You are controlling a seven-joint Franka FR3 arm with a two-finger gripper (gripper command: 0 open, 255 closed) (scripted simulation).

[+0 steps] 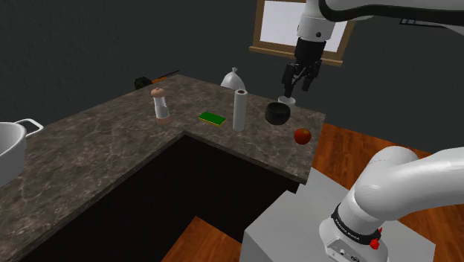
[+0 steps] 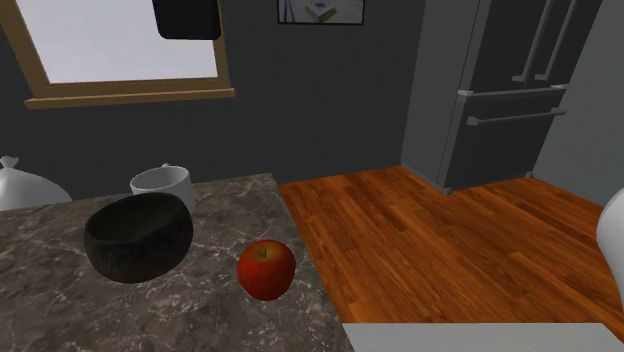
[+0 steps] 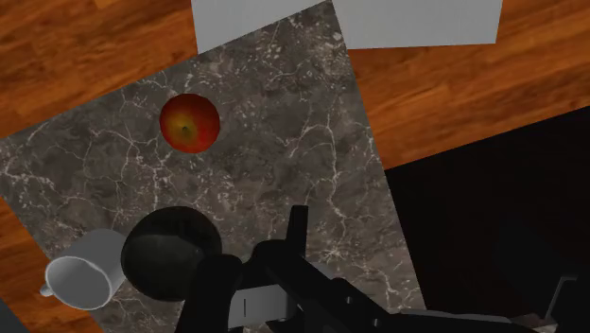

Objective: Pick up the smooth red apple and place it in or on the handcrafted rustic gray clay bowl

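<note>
The kitchen has dark walls, a window point(image 2: 120, 50) with a wooden frame, a grey fridge point(image 2: 520, 90) and a reddish wooden floor point(image 2: 430, 240). In front of me is a dark marbled countertop point(image 1: 111, 141) in an L shape. My pincer point(image 1: 295, 89) hangs in the air above the far end of this countertop, over the bowl point(image 1: 277, 112) and the white mug point(image 1: 286, 100). Its two fingers are spread apart and nothing is between them. The red apple point(image 1: 302, 135) lies on the countertop near the edge that meets the floor side, apart from the bowl and not touched by me. The bowl looks dark, almost black, and the mug stands just beside it. Further along the surface I see a white paper roll point(image 1: 239, 109) standing upright, a flat green sponge point(image 1: 212, 117) and a small shaker point(image 1: 160, 103).
</note>
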